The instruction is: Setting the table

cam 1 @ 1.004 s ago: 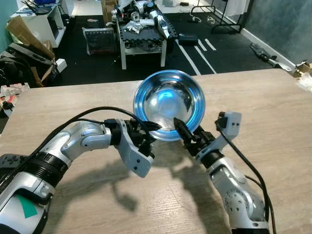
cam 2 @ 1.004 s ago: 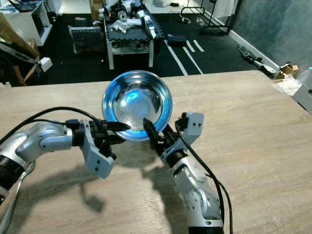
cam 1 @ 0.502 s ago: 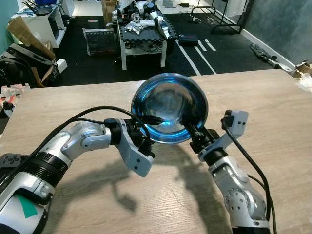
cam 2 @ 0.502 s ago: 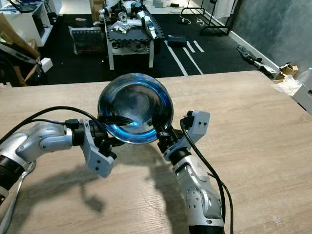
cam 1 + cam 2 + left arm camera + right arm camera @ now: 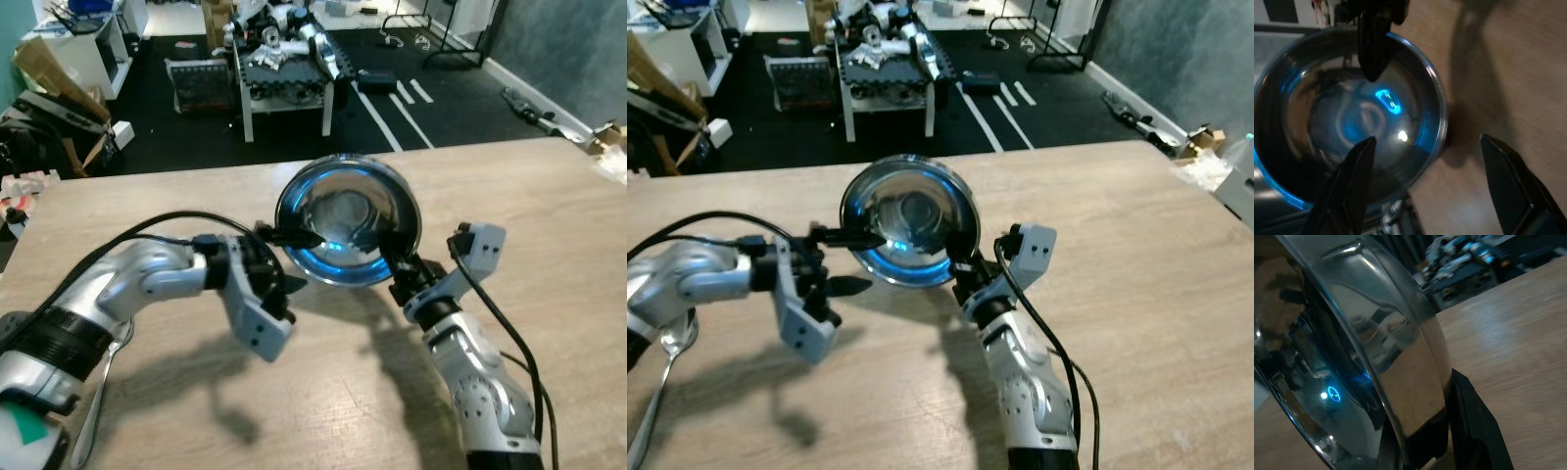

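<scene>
A pale wood-grain worktop fills the near half of the scene. Beyond its far edge lies a black floor marked with white stripes. A white low table piled with machine parts stands there. Cardboard boxes and a white shelf unit sit at the left; a dark grey wall rises at the right.

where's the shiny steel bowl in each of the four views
Left eye view: the shiny round steel bowl is at centre, tilted, above the wooden table.
Right eye view: centre, slightly left.
Left wrist view: upper left, hollow facing the camera.
Right wrist view: its rim runs diagonally, pinched by the right claw.
Shared landmark: the blue glow inside the bowl.
</scene>
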### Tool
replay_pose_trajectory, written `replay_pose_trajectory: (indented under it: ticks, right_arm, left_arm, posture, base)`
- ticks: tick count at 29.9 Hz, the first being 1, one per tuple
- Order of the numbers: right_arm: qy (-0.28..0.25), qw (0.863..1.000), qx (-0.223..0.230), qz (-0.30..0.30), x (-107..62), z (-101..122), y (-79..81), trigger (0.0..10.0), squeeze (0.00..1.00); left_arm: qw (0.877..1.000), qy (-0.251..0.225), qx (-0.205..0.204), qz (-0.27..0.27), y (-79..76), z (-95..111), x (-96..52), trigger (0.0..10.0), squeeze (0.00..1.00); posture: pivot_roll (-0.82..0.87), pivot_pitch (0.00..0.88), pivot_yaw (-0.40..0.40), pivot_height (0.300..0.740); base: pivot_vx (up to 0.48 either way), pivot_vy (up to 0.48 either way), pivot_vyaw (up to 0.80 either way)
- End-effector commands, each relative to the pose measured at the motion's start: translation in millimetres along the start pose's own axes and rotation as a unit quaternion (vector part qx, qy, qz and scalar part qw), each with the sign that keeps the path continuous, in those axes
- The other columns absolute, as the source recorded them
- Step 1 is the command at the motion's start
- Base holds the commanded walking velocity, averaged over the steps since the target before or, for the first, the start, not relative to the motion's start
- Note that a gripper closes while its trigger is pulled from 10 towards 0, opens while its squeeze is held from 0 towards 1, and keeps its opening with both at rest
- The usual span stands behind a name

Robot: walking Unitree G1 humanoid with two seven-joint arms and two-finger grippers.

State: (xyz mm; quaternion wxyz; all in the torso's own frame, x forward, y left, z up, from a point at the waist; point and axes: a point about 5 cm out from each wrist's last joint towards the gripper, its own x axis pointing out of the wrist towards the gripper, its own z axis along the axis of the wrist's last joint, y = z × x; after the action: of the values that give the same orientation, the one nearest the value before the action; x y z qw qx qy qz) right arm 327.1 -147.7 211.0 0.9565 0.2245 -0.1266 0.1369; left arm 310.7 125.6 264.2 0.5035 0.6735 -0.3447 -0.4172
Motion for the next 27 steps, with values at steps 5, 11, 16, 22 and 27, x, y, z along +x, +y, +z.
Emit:
replay_pose_trajectory:
  ticks: [5,11,16,22,27]
  right_arm:
    - [-0.028,0.999,-0.007,-0.037,-3.9,9.6,-14.8,0.0,0.0]
    - [-0.071,0.996,-0.019,-0.041,-20.2,33.4,-24.2,10.0,0.0]
    - [-0.101,0.993,-0.04,-0.053,-29.9,48.7,-29.8,10.0,0.0]
    - [-0.121,0.989,-0.066,-0.061,-35.8,60.5,-33.1,10.0,0.0]
    - [-0.131,0.985,-0.075,-0.081,-37.4,64.2,-41.1,10.0,0.0]
  left_arm:
    - [0.985,0.027,-0.168,0.037,-5.6,5.3,-12.0,10.0,0.0]
    - [0.797,0.056,-0.566,0.203,-11.5,6.4,-9.9,10.0,0.0]
    - [0.744,0.112,-0.602,0.268,-15.8,-5.8,-11.1,10.0,0.0]
    - [0.696,0.192,-0.613,0.319,-26.5,-21.3,-17.4,10.0,0.0]
    - [0.669,0.22,-0.626,0.334,-25.8,-22.3,-18.9,10.0,0.0]
  posture:
    - [0.11,0.135,0.075,0.74]
    - [0.11,0.12,0.093,0.74]
    - [0.1,0.107,0.102,0.74]
    - [0.09,0.094,0.107,0.74]
    - [0.08,0.074,0.101,0.74]
  base:
    - [0.0,0.0,0.0]
    - [0.0,0.0,0.0]
    - [0.0,0.0,0.0]
    - [0.0,0.0,0.0]
    - [0.0,0.0,0.0]
